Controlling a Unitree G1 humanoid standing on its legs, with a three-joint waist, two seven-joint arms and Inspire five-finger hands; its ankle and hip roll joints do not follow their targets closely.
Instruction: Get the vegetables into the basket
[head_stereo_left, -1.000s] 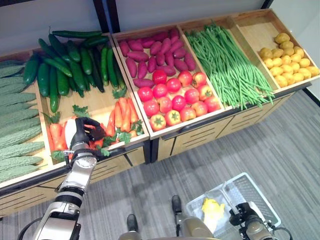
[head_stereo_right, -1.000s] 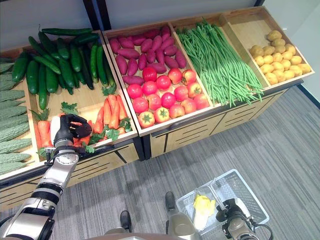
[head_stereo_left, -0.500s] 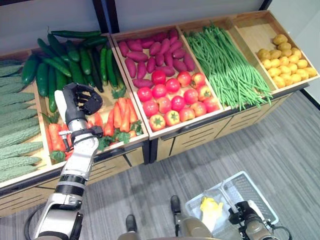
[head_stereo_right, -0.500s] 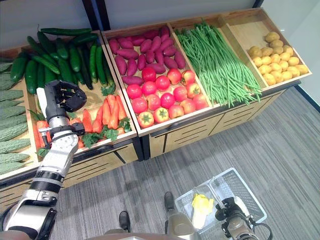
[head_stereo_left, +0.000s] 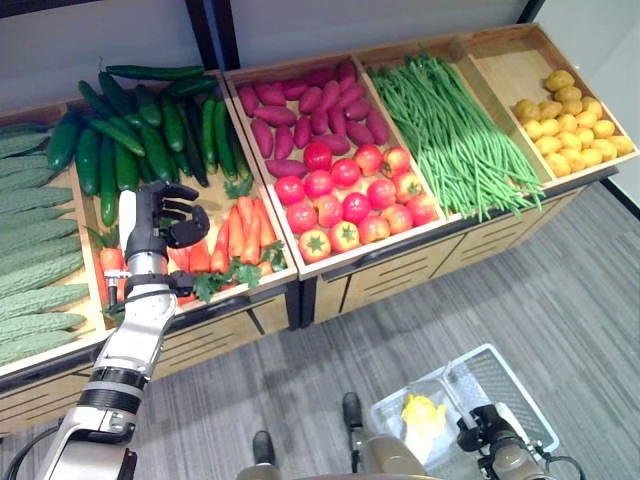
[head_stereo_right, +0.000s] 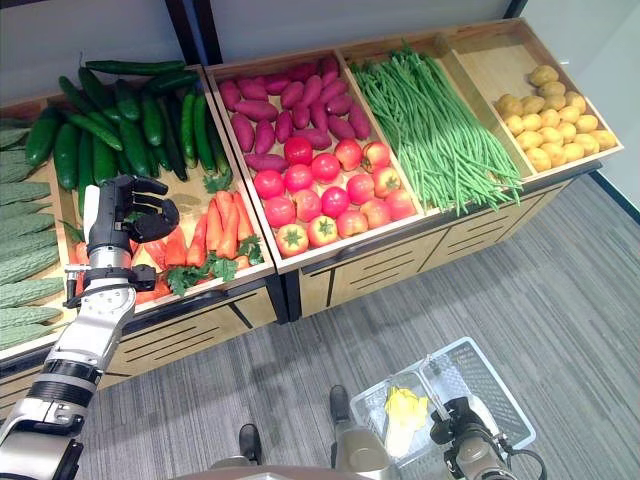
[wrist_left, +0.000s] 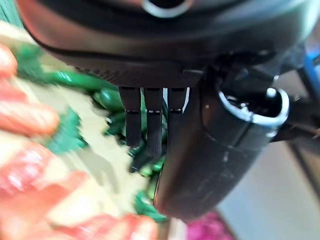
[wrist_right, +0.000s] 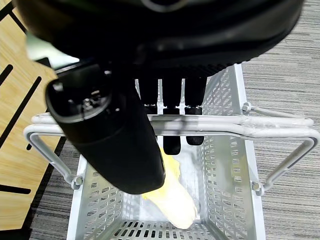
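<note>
1. Over the carrot bin of the wooden produce stand (head_stereo_left: 330, 265), my left hand (head_stereo_left: 152, 222) hung with its fingers curled inward and nothing between them; the left wrist view showed the fingers hanging together beside the thumb, clasping no vegetable.

2. Beneath it the carrots (head_stereo_left: 238, 232) lay in a loose row near the front edge of their compartment, with cucumbers (head_stereo_left: 140, 130) piled behind them and tomatoes (head_stereo_left: 350, 200) in the next bin to the right.

3. At the lower right, my right hand (wrist_right: 125, 135) was curled round the handles of the white wire basket (head_stereo_left: 500, 380), which hung well apart from the stand, over the grey floor; one pale yellow vegetable (wrist_right: 172, 200) already lay inside.

4. I judged a carrot to be light, stiff and smooth-skinned, unlikely to bruise, and best taken across the thick orange middle, not by the soft leafy top.

5. Most carrots by the hand had their long axis running front to back in the bin, leafy ends toward the front edge and tapered tips toward the cucumbers, so I reckoned a grasp would want the fingers closing across that axis.
</note>
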